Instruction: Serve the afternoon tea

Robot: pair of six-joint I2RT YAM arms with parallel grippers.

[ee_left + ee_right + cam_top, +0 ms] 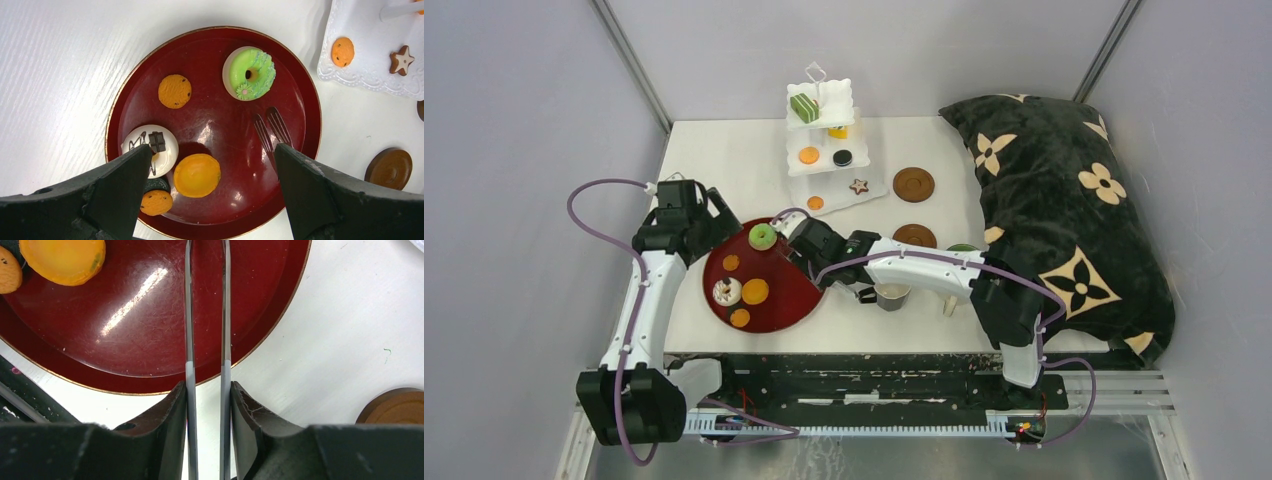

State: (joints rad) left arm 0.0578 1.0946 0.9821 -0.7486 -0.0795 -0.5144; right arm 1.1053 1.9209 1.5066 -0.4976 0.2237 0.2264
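Left tool (212, 150) gapes wide over the dark red tray (210, 120) where the green donut (249, 72) and orange discs (174, 91) wait, right tool (205, 390) pinches the tongs (189, 315), stand (839, 192) partly stocked, coasters (913, 184) bare

Two robot arms, the left arm (648, 300) and the right arm (916, 268), had smooth white link shells, black joint housings and black bases. A thin mauve cable (604, 181) looped along each. Their fingers (110, 195) were matte black, blocky wedges.
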